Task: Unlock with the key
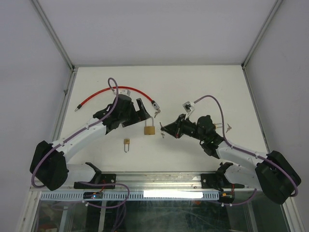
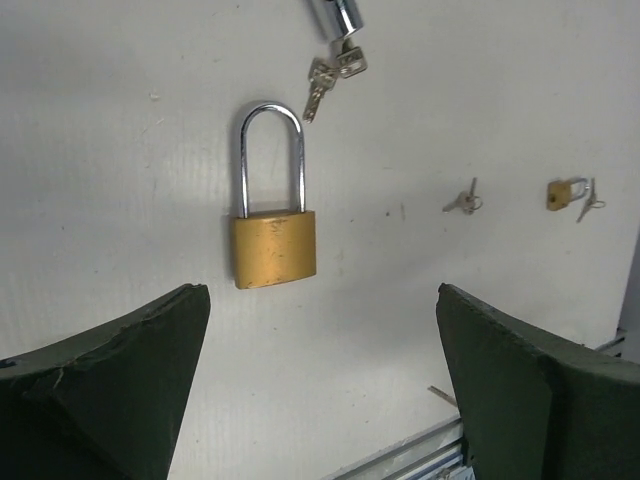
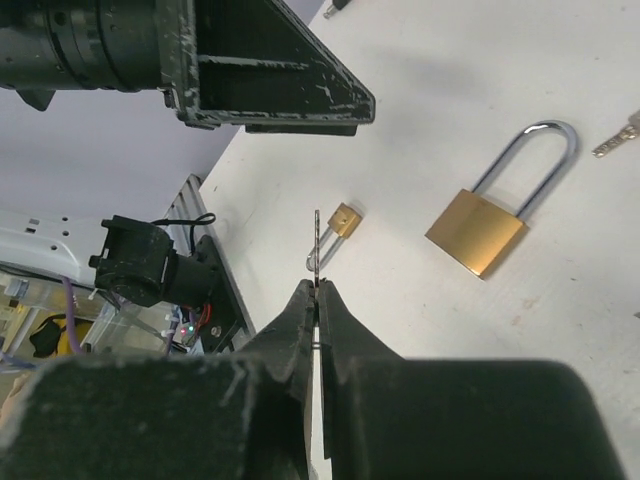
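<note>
Now the right end effector (image 3: 317, 292) is clenching a thin silver metal key (image 3: 317, 240), its blade pointing out ahead. The large brass padlock with the steel shackle (image 1: 149, 129) is lying flat on the white worktop (image 1: 203, 87), near the key's tip. The left end effector (image 2: 320, 300) is hovering over the lock, jaws wide apart and grasping nothing. Gripping the lock seems to be the step in hand. Next, I judge, the lock is needing steadying and the blade lining up with the keyway.
</note>
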Available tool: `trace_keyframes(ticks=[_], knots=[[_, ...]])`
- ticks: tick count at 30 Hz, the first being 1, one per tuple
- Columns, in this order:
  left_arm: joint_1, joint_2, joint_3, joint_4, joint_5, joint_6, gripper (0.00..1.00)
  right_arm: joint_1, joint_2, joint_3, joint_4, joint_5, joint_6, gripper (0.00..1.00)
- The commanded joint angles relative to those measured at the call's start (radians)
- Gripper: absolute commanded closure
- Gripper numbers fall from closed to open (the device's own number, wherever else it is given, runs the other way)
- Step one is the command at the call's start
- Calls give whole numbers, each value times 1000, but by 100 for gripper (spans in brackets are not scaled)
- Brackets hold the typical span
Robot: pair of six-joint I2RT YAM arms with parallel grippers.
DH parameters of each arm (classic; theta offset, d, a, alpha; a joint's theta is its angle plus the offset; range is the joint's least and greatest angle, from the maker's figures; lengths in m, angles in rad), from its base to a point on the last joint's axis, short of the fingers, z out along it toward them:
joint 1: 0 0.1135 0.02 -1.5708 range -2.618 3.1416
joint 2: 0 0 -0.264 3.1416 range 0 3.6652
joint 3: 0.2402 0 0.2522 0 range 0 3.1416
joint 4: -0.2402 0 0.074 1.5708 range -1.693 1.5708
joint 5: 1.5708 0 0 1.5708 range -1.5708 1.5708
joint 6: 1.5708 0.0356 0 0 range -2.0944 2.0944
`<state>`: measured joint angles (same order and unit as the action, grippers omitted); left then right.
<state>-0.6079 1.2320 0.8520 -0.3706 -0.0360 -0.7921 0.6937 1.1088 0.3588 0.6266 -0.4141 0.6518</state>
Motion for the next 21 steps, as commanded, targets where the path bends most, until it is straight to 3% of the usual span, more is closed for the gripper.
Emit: trace_keyframes(ticks=[1, 14, 21], knots=[[-7, 104, 106, -141, -12, 45, 1, -15, -53, -4, -27, 61, -29, 100], [-99, 509, 390, -366, -100, 51, 1, -59, -109, -33, -95, 68, -62, 100], [-118, 606, 454, -406, -122, 43, 5, -85, -118, -39, -118, 61, -73, 100]])
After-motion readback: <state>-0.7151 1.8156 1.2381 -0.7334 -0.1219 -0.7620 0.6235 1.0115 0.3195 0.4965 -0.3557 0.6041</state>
